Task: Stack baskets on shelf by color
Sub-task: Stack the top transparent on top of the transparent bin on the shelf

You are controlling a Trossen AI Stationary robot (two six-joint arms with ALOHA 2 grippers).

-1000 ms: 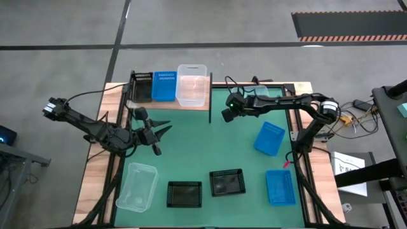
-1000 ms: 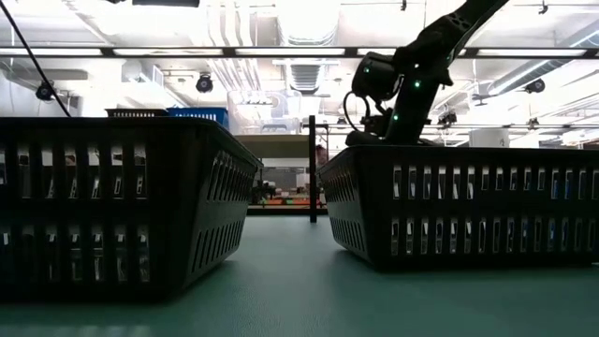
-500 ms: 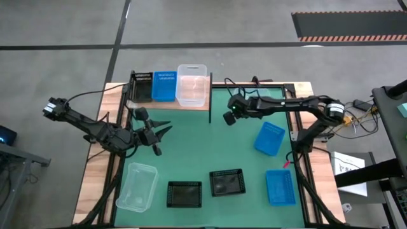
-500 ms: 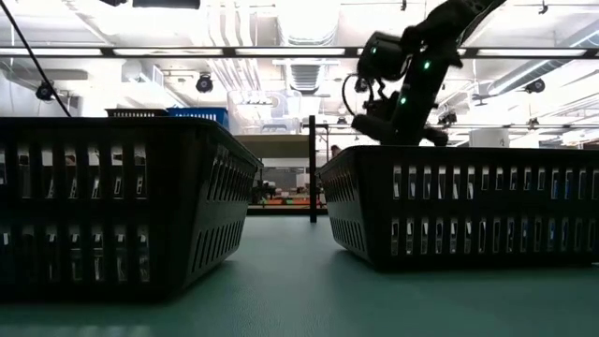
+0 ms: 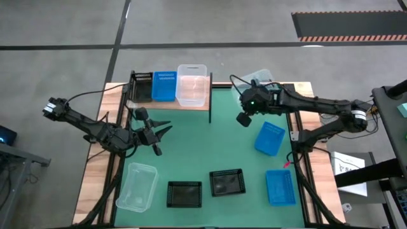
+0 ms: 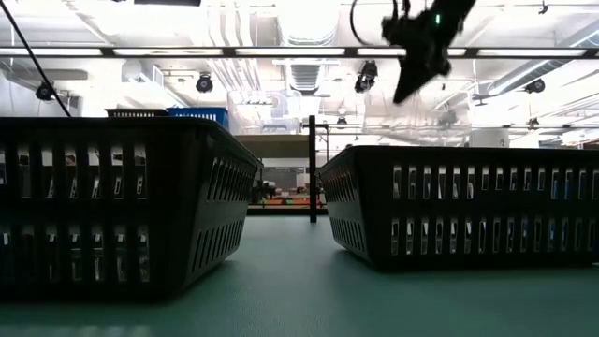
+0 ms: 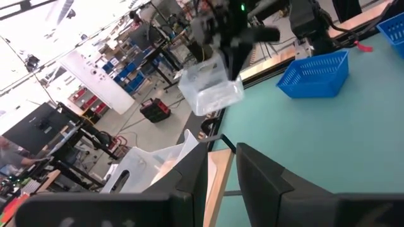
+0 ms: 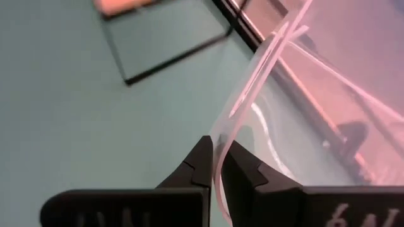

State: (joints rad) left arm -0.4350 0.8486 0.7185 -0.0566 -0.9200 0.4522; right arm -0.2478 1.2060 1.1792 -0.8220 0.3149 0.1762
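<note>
The wooden shelf (image 5: 170,104) at the table's far left carries a black basket (image 5: 141,86), a blue basket (image 5: 164,86) and a clear basket (image 5: 192,85). My right gripper (image 5: 256,93) is high above the table's far right part, shut on another clear basket (image 7: 211,90); it also shows in the low view (image 6: 409,89). My left gripper (image 5: 161,135) is open and empty at the table's left, in front of the shelf. A third clear basket (image 5: 138,186), two black baskets (image 5: 184,193) (image 5: 227,182) and two blue baskets (image 5: 269,138) (image 5: 280,187) rest on the green mat. My right gripper pinches the clear basket's upper wall at its rim (image 8: 222,135) between its two fingers, one finger on each face of the wall. The fingers come from above, pointing down. The basket hangs tilted below the fingers (image 7: 228,62), lifted clear of the table.
A thin black frame post (image 5: 210,92) stands at the shelf's right end. Cables and the right arm's base (image 5: 331,124) lie beyond the table's right edge. Bare green mat (image 5: 203,146) lies in the table's middle.
My right gripper has gone up and toward the table's right edge, away from the shelf. It has turned as it rose, and the clear basket now hangs below it, clear of the table.
</note>
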